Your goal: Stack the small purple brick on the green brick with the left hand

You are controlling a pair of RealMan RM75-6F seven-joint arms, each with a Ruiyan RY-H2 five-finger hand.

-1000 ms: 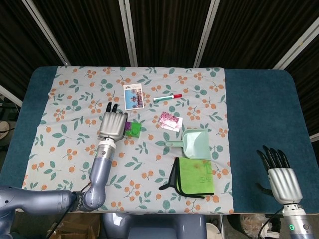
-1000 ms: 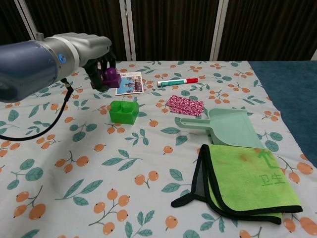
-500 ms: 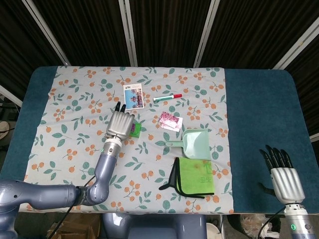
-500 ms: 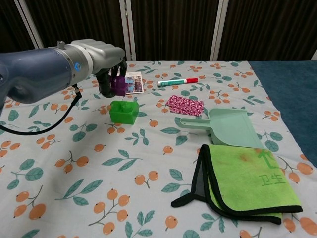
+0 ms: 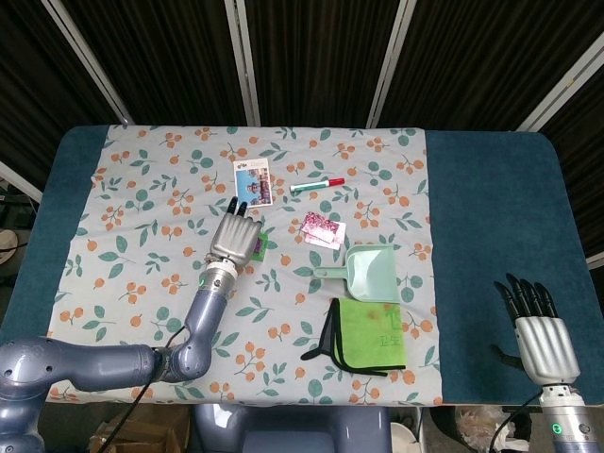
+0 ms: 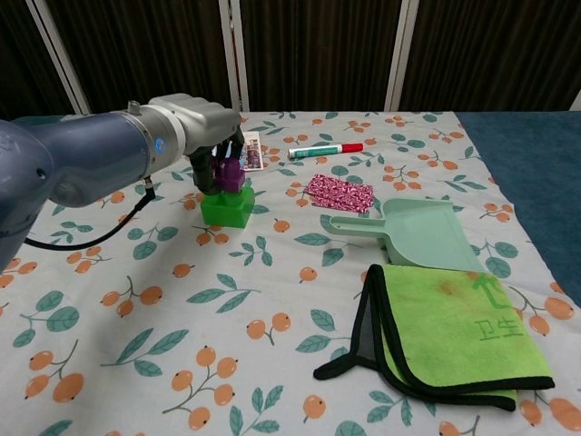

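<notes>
The green brick (image 6: 228, 208) stands on the flowered cloth, left of middle. My left hand (image 6: 216, 160) holds the small purple brick (image 6: 228, 175) right on top of the green brick, the two bricks touching or nearly so. From the head view the left hand (image 5: 234, 238) covers both bricks, and only a sliver of the green brick (image 5: 260, 248) shows at its right. My right hand (image 5: 538, 332) hangs open over the blue table at the lower right, far from the bricks.
A photo card (image 5: 252, 181) lies behind the bricks, a red-capped marker (image 6: 325, 149) further right. A pink patterned packet (image 6: 338, 192), a mint dustpan (image 6: 413, 232) and a folded green cloth (image 6: 445, 334) fill the right half.
My left hand has carried the purple brick rightward and down, from beside the green brick to directly on top of it. The right hand has barely moved.
</notes>
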